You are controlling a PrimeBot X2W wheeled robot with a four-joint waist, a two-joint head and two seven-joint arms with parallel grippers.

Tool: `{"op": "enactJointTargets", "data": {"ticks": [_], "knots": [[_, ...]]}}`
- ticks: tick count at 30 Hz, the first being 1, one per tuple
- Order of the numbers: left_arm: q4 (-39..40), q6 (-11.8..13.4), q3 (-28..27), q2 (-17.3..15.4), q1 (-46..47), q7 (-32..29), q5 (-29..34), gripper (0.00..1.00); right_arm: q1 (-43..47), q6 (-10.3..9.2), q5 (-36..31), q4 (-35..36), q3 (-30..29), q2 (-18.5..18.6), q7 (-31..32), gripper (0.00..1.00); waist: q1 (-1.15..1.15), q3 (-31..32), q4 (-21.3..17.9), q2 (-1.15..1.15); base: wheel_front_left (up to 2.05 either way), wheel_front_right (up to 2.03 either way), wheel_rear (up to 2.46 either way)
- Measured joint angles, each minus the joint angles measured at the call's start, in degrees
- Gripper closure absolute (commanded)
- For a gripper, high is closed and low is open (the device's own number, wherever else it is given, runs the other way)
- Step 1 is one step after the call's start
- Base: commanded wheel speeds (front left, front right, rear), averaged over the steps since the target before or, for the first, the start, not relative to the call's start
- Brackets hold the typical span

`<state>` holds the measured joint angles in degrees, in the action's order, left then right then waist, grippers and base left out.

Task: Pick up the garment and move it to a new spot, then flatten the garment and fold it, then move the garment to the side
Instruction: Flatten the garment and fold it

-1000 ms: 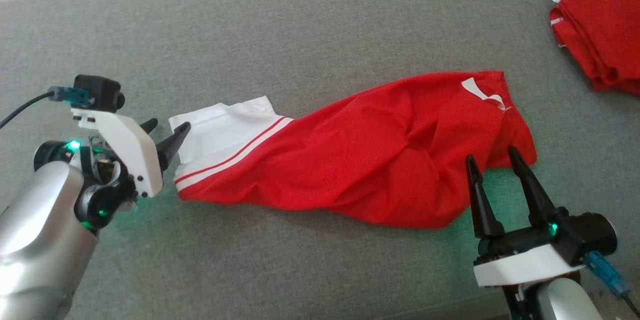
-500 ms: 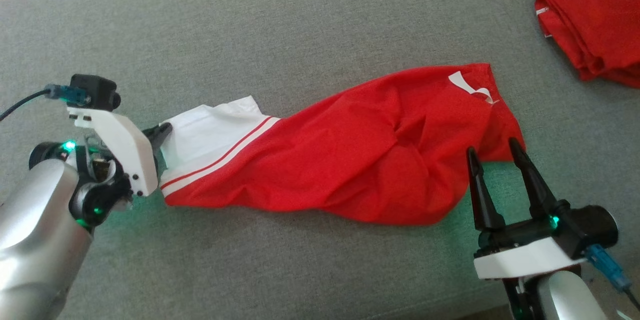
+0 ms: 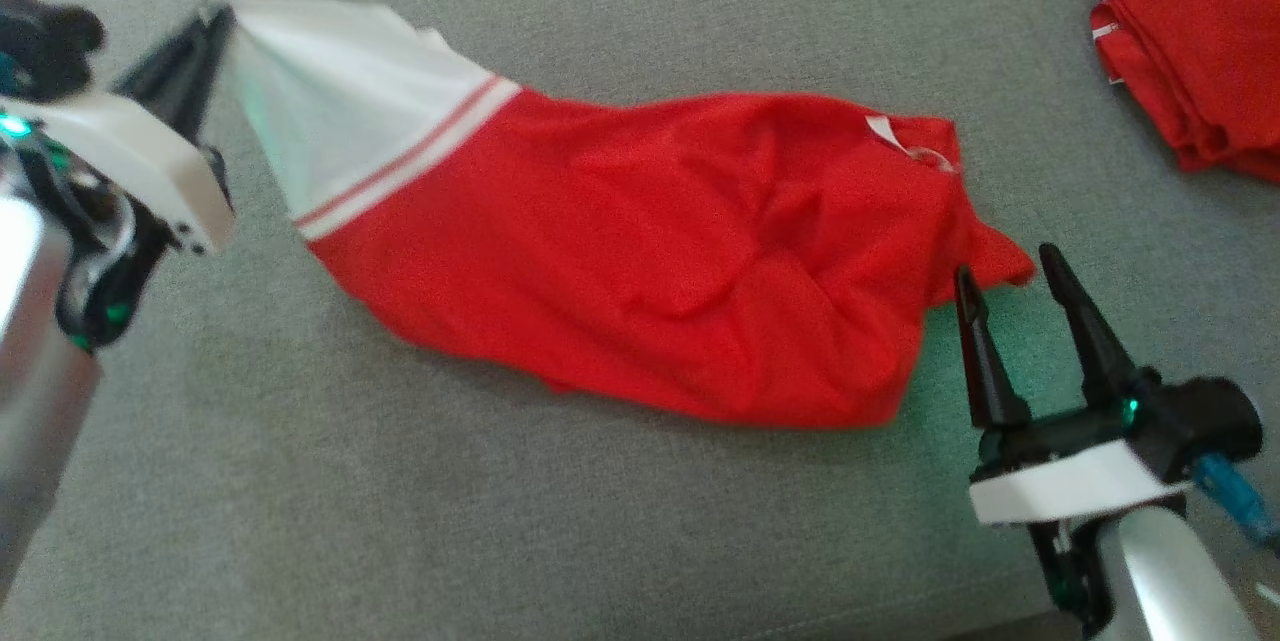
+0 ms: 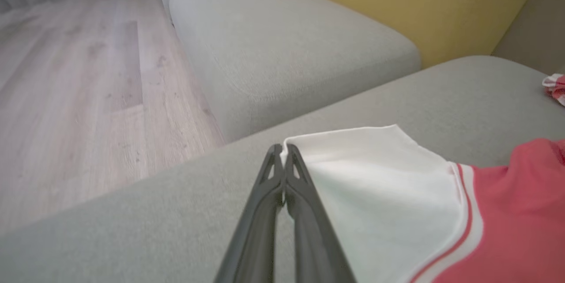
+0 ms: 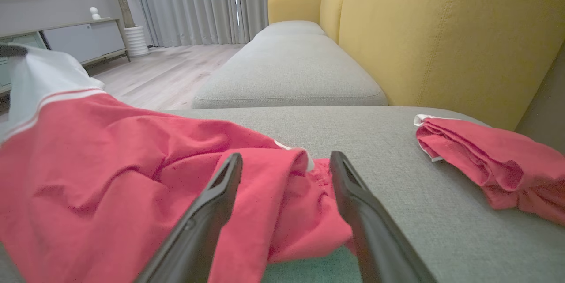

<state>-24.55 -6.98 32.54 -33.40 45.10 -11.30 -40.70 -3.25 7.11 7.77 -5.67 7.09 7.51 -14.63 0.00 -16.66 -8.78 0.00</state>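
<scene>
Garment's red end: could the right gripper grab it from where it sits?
Probably yes. The right gripper is open, and the garment has its red end lying right at the fingertips on the cushion, with nothing in the way.

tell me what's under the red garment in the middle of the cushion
The grey cushion lies around the garment and below its white end, which the shut left gripper holds raised. Whatever is under the red part resting on the cushion is covered.
</scene>
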Motion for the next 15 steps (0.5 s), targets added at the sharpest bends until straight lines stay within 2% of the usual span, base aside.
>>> {"op": "enactJointTargets", "data": {"ticks": [4,13,15], "knots": [[-2.46,0.0,-0.4,0.41,2.01,1.78,0.86,1.0,-4.76,0.0,2.32,-5.48,0.78,2.33,0.7,0.0,0.0,-0.57,0.34,0.0,0.0,0.0,0.0],[-3.35,-0.09,2.54,1.54,3.54,1.46,1.01,1.0,-19.95,0.0,6.25,-16.18,1.12,5.65,17.11,0.0,0.01,-2.01,1.83,0.0,0.0,0.0,0.0],[-3.15,-0.1,3.23,1.78,4.43,1.47,1.01,1.0,-23.65,0.0,6.51,-20.42,0.75,6.33,20.28,0.0,0.0,-2.55,2.75,0.0,0.0,0.0,0.0]]}}
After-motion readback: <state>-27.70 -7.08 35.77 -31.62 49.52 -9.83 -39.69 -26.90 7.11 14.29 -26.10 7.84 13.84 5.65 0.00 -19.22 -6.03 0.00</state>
